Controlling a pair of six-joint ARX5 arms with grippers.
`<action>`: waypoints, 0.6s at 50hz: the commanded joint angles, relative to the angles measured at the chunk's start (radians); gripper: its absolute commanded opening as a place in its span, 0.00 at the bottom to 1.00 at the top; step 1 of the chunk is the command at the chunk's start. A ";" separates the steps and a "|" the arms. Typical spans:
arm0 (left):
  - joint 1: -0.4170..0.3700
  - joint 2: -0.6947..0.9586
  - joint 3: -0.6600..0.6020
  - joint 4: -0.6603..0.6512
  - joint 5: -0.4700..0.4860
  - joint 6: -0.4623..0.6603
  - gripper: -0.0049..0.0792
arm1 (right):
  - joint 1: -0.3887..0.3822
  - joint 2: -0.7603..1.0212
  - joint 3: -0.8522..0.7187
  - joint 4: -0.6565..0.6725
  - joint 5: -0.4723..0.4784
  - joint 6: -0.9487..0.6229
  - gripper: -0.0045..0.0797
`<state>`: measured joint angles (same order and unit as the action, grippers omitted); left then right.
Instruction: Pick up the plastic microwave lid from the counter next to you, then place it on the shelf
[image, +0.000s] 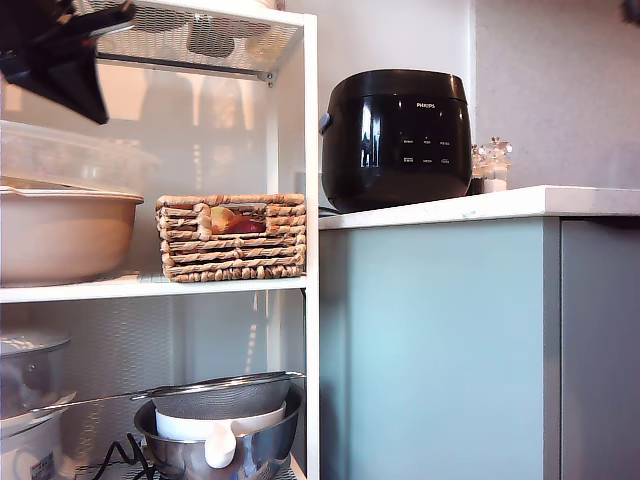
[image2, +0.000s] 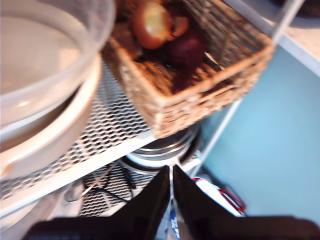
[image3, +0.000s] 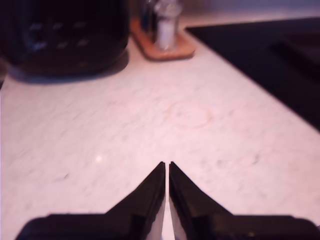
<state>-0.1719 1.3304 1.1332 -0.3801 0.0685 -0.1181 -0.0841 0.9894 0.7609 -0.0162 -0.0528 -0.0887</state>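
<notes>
The clear plastic microwave lid (image: 70, 155) rests on top of a beige bowl (image: 60, 235) on the rack's white shelf (image: 150, 288), at the exterior view's left. In the first wrist view the lid's clear rim (image2: 55, 55) lies over the bowl, apart from the fingers. My first gripper (image2: 171, 172) is shut and holds nothing. It hangs in front of the rack's top tier (image: 92, 100), above the lid. My second gripper (image3: 167, 167) is shut with nothing in it and hovers over the white counter (image3: 150, 125).
A wicker basket (image: 232, 238) with onions stands on the shelf beside the bowl. The black cooker (image: 397, 138) and shakers (image: 492, 165) on a wooden tray stand on the counter (image: 480, 205). A black cooktop (image3: 270, 60) is set into the counter. Pots and a sieve (image: 220, 405) fill the lower tier.
</notes>
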 joint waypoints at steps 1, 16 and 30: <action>0.011 -0.036 -0.066 0.047 -0.002 0.019 0.04 | -0.018 0.000 -0.028 0.023 -0.009 -0.013 0.04; 0.062 -0.129 -0.251 0.229 0.002 0.021 0.04 | -0.090 0.000 -0.121 0.101 -0.035 -0.042 0.04; 0.061 -0.208 -0.383 0.340 -0.002 0.013 0.04 | -0.113 -0.051 -0.253 0.248 -0.045 -0.016 0.04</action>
<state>-0.1093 1.1511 0.7799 -0.0681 0.0692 -0.1024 -0.1902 0.9722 0.5526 0.1974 -0.0956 -0.1272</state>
